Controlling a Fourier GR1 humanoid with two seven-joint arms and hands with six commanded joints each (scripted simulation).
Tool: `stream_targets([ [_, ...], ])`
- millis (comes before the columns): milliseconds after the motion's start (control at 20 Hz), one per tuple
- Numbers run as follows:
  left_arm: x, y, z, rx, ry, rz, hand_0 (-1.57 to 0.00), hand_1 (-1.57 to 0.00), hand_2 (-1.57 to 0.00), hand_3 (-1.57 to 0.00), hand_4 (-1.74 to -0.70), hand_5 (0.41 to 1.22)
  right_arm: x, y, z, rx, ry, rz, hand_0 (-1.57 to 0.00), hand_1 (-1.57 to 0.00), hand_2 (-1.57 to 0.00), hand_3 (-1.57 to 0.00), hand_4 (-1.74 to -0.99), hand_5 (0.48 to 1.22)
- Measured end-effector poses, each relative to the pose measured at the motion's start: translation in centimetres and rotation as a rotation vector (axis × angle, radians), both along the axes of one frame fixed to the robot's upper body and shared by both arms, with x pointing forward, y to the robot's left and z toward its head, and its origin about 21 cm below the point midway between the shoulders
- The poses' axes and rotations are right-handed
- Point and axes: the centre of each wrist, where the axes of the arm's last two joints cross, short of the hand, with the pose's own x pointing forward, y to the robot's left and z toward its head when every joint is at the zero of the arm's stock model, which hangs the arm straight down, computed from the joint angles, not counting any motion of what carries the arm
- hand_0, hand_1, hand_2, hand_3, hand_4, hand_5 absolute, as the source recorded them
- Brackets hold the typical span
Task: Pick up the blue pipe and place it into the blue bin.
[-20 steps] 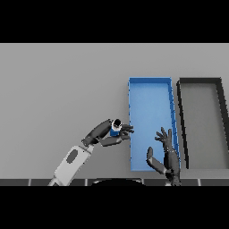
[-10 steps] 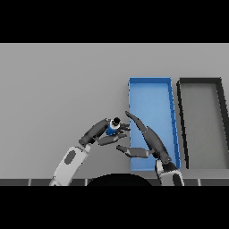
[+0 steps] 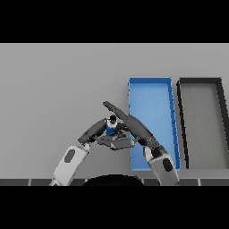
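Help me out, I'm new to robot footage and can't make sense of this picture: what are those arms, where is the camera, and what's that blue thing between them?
The camera sits in the robot's head, looking down at a grey table. Two white and grey arms reach in from below, each ending in a dark hand. The left hand has its fingers curled round a small blue pipe. The right hand reaches across with straight fingers, right beside the pipe. To the right lie a blue bin, where the pipe should go, and a black bin beside it.
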Motion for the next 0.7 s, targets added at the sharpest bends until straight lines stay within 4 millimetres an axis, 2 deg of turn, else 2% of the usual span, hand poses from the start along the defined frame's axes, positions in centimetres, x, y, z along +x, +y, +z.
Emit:
stream_targets([
  [100, -0.4, -0.3, -0.1, 0.012, -0.011, 0.016, -1.57, -1.57, -1.57, -1.57, -1.47, 1.221, 0.4, 0.5, 0.7, -0.012, -0.003, 0.015, -0.03, -0.04, -0.09, 0.00, -1.184, 0.516],
  [200, -0.3, -0.3, 0.4, 0.000, -0.027, 0.021, -1.57, -1.57, -1.57, -1.57, -1.47, 1.221, 0.9, 1.0, 0.9, -0.031, 0.003, 0.043, -0.07, -0.11, -0.17, -0.04, -1.204, 0.497],
  [250, -0.1, -0.2, 0.4, 0.014, -0.027, 0.030, -1.57, -1.57, -1.57, -1.57, -1.46, 1.221, 1.3, 1.1, 1.2, -0.051, 0.011, 0.039, -0.17, -0.22, -0.26, -0.13, -1.233, 0.487],
  [300, -0.1, -0.3, 0.2, 0.030, -0.013, 0.033, -1.57, -1.57, -1.57, -1.57, -1.52, 1.221, 1.8, 1.1, 1.2, -0.066, 0.019, 0.040, -0.32, -0.36, -0.38, -0.24, -1.278, 0.485],
  [450, -0.4, 0.3, 0.0, 0.060, 0.008, 0.029, -1.57, -1.57, -1.57, -1.57, -1.62, 1.221, 2.3, 1.8, 1.2, -0.061, 0.012, 0.094, -0.88, -0.88, -0.91, -0.76, -1.467, 0.518],
  [600, -0.3, 0.1, 0.4, 0.047, 0.004, 0.030, -1.57, -1.57, -1.57, -1.52, -1.68, 1.221, 2.3, 2.5, 1.3, -0.022, 0.014, 0.107, -1.22, -1.22, -1.23, -1.02, -1.581, 0.650],
  [700, -0.3, -0.2, 0.1, -0.020, 0.019, 0.014, -1.57, -1.57, -1.57, -1.50, -1.70, 1.221, 2.4, 3.0, 1.1, 0.015, 0.032, 0.116, -1.34, -1.34, -1.35, -1.19, -1.628, 0.856],
])
